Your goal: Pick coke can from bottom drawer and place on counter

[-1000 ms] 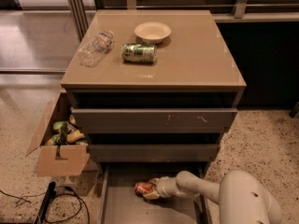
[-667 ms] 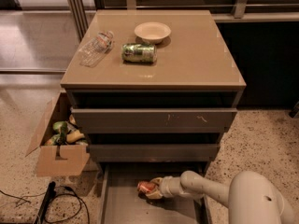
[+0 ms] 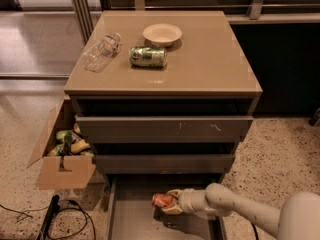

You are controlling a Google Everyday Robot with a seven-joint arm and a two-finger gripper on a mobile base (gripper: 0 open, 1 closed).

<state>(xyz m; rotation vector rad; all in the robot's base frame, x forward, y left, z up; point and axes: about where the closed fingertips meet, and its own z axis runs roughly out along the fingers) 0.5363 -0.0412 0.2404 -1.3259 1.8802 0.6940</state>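
Observation:
The coke can (image 3: 161,200), red-orange with a silvery end, is held on its side in my gripper, above the middle of the open bottom drawer's floor. My gripper (image 3: 169,203) reaches in from the right on a white arm, and its fingers sit around the can's right end. The can looks held just above the drawer floor. The counter (image 3: 210,59) is the tan top of the cabinet, above the two scuffed drawers.
On the counter stand a pale bowl (image 3: 162,33), a green can (image 3: 148,56) on its side and a clear plastic bottle (image 3: 102,50) lying down. A cardboard box (image 3: 62,159) with produce sits left of the cabinet. Black cables (image 3: 60,216) lie on the floor.
The arm has shifted slightly; the gripper and the can have moved up and a little to the right.

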